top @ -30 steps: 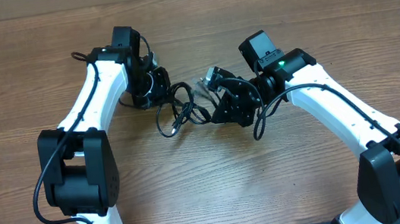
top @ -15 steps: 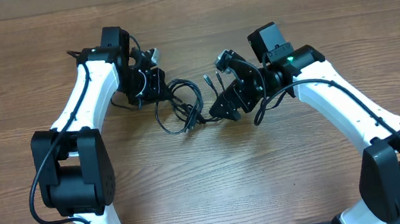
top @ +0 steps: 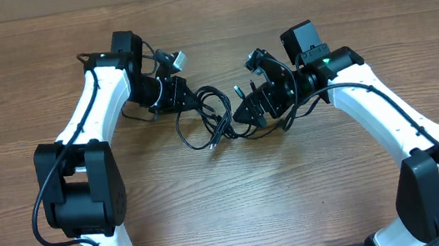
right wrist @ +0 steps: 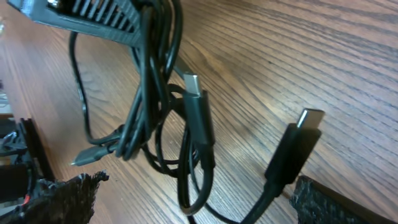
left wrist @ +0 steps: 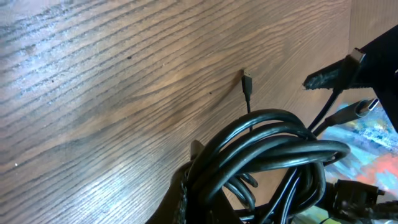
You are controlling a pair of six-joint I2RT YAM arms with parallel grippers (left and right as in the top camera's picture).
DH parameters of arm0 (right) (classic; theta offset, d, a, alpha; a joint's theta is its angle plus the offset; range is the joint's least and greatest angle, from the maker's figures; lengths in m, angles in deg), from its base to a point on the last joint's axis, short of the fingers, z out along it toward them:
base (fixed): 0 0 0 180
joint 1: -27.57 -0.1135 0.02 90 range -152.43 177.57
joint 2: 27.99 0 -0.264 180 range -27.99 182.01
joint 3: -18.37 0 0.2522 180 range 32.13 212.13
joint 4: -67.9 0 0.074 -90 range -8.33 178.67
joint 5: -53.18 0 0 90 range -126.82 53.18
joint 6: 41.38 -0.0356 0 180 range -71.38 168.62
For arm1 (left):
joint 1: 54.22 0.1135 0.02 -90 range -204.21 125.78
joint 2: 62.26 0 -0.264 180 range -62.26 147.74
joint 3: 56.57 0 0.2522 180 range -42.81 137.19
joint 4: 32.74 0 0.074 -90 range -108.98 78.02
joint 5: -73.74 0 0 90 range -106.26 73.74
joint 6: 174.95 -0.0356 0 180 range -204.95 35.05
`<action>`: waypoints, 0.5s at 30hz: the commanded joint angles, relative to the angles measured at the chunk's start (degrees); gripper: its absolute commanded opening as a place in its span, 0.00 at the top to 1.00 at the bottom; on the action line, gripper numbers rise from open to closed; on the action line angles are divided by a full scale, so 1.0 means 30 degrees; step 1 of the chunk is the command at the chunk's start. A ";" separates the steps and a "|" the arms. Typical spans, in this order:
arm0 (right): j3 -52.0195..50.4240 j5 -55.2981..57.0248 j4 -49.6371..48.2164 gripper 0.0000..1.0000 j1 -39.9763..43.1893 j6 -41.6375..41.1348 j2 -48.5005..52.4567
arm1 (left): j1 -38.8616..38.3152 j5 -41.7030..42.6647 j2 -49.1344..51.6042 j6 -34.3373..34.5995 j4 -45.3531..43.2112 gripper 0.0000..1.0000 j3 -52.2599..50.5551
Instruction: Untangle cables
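The left gripper (top: 182, 94) is pressed together on the cables (top: 207, 120), pinching several black strands where they gather into a bunch at its tip. The right gripper (top: 251, 90) is spread wide and pinches nothing. In its wrist view, its two rough black fingertips (right wrist: 59, 199) sit at the bottom corners, far apart, with cord between them. Whether any strand brushes a fingertip cannot be told.

The cables hang between the two grippers, over the middle of the wooden table (top: 294, 181). From the left gripper they fan toward the right gripper in a handful of loose, overlapping loops. The far loops reach in between the right gripper's open fingers. The cords are thin, black and glossy.

From the left wrist, they arch up as a thick sheaf of parallel curves, and one small plug (left wrist: 247, 82) hangs in the air just beyond that sheaf. From the right wrist, two larger plugs with metal tips show. One (right wrist: 189, 84) hangs among the strands, and the other (right wrist: 305, 121) stands apart to the right, close to one fingertip.
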 commanded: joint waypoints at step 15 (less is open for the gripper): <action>-0.0160 -0.7351 0.0809 0.00 0.0044 -0.0080 -0.0517 | -0.0095 -0.3694 0.0080 0.0168 -0.0976 0.96 0.0357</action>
